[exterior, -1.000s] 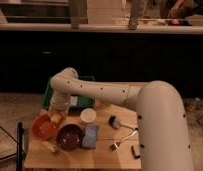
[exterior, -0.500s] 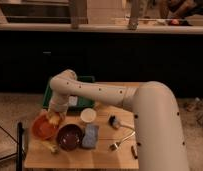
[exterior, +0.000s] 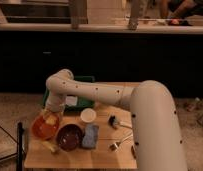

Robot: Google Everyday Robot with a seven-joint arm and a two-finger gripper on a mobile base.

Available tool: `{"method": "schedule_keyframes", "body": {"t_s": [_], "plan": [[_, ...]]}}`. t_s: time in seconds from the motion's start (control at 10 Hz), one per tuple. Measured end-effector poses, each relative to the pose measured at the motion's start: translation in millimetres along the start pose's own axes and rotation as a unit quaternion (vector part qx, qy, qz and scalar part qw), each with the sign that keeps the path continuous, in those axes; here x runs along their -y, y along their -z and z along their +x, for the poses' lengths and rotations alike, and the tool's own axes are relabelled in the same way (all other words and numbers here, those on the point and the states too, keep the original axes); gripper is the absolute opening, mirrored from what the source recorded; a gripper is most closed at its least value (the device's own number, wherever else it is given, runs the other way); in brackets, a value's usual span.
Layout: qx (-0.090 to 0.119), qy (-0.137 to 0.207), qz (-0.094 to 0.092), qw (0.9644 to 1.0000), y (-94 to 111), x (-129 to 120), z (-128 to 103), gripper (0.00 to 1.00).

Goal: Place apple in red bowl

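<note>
The red bowl (exterior: 41,130) sits at the table's left edge. My gripper (exterior: 51,116) hangs at the end of the white arm, right over the bowl's far side. A yellowish round patch that looks like the apple (exterior: 50,121) shows at the gripper's tip, just above or inside the bowl. I cannot tell whether it is held or resting in the bowl.
A dark maroon bowl (exterior: 70,137) stands right of the red bowl, with a blue sponge (exterior: 90,136) and a white cup (exterior: 88,116) beside it. A green container (exterior: 82,95) is behind. A dark brush (exterior: 114,121) and utensils (exterior: 120,143) lie to the right. A yellow item (exterior: 50,146) lies near the front edge.
The gripper has moved a little to the left over the red bowl, with the yellowish patch staying at its tip.
</note>
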Motion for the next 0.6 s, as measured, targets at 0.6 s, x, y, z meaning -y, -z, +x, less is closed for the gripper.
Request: {"method": "schedule_keyframes", "body": {"t_s": [0.6], "plan": [[0.036, 0.053, -0.030, 0.9975, -12, 32, 0, 0.00]]}}
